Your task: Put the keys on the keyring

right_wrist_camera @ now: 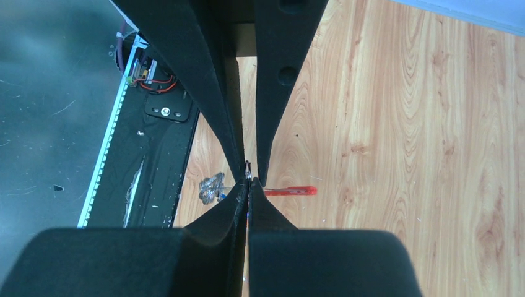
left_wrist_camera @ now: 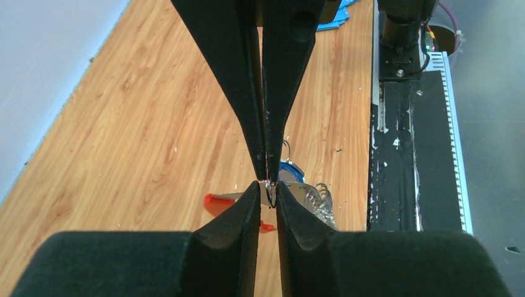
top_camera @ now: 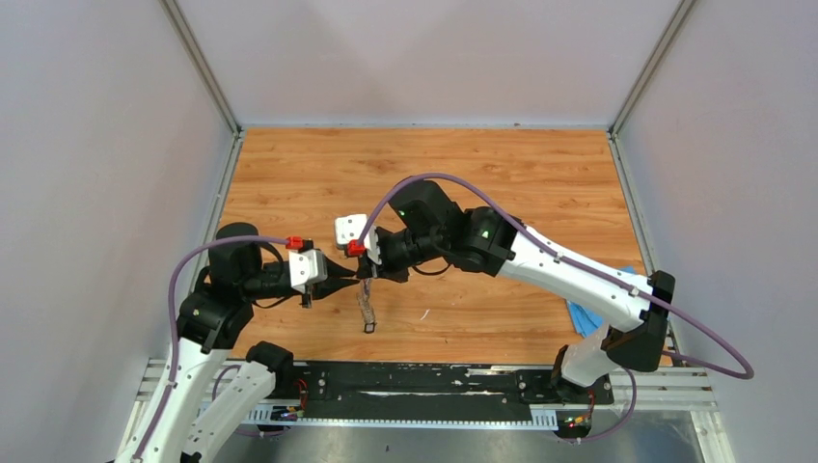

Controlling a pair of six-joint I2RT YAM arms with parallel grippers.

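Right gripper (right_wrist_camera: 247, 185) is clenched fully, judged to be on the thin silver wire ring of the keyring (right_wrist_camera: 291, 190). Left gripper (left_wrist_camera: 267, 189) is drawn nearly closed about a thin wire ring (left_wrist_camera: 270, 195); whether it truly pinches cannot be told. Tips are met nose to nose above the table (top_camera: 540, 183), presumably so the keyring can be passed from right to left. Keyring is hung at 6 o'clock of the tips: red tab, fanned grey pieces, blue-headed key (left_wrist_camera: 288, 171) just beside.

The table (top_camera: 540, 183) has a smooth wood-grain surface with a low sheen. The fingers (left_wrist_camera: 238, 216) of the left gripper (left_wrist_camera: 267, 190) are matt black plastic. The keyring (left_wrist_camera: 312, 199) combines a glossy red tab with bright grey metal pieces.
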